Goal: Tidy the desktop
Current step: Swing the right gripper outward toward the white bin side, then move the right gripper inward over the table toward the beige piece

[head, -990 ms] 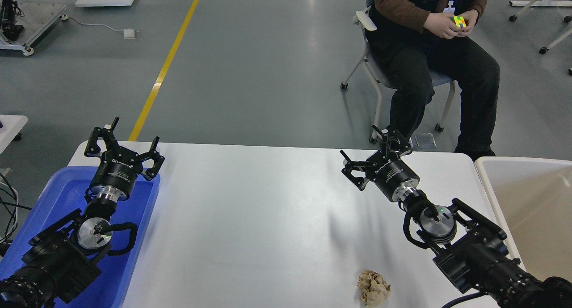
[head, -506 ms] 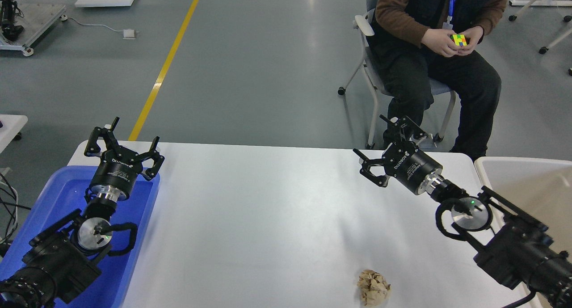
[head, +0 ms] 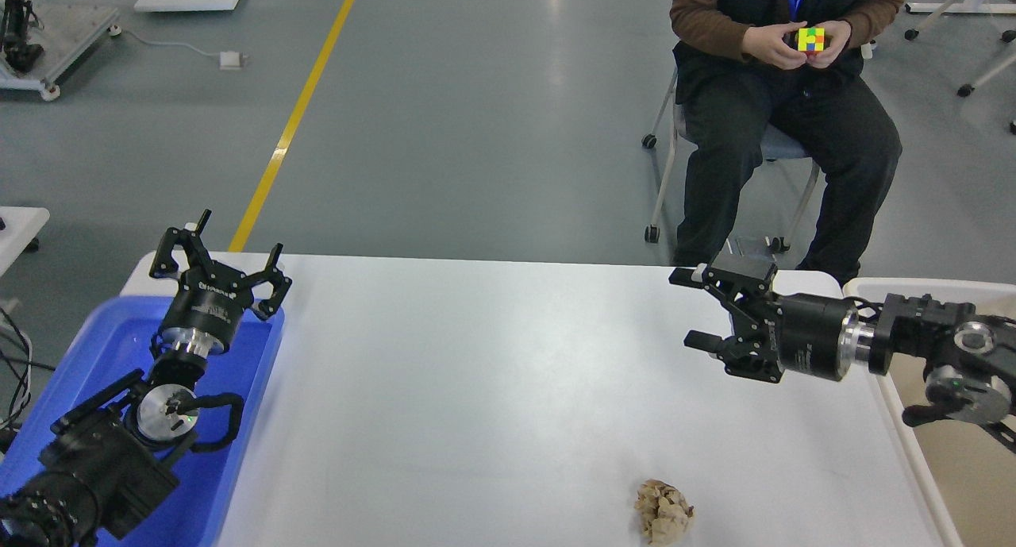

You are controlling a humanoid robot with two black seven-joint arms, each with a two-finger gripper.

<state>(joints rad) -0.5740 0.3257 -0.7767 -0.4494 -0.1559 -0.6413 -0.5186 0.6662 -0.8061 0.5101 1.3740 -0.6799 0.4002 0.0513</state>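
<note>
**userA:** When that frame was grabbed, where was everything sitting? Trying to picture the desk.

**userB:** So the desktop (head: 492, 388) filled the lower middle of the head view, white and glossy, nearly bare. Only thing lying on it was a crumpled brown paper wad (head: 663, 512), down near the front edge, right of centre. Blue tray (head: 262, 372) was butted against the left end, and an off-white tub (head: 889, 388) with a beige inside sat at the right end.

**userA:** And the grippers? Holding anything?

**userB:** Nope, both were released. The left gripper (head: 220, 251) hung over the far corner of the blue tray, pointing away from the robot, fingers spread with nothing between them. The right gripper (head: 692, 309) was turned sideways, pointing left across the table from over the tub's rim, fingers apart and empty too. It was well apart from the paper wad, which lay closer to the robot.

**userA:** Anything in the background?

**userB:** A person (head: 782, 110) sat on a chair past the table's far edge, with a colourful puzzle cube (head: 811, 39) in both hands. Yellow floor line (head: 298, 114) ran off to the upper left.
</note>
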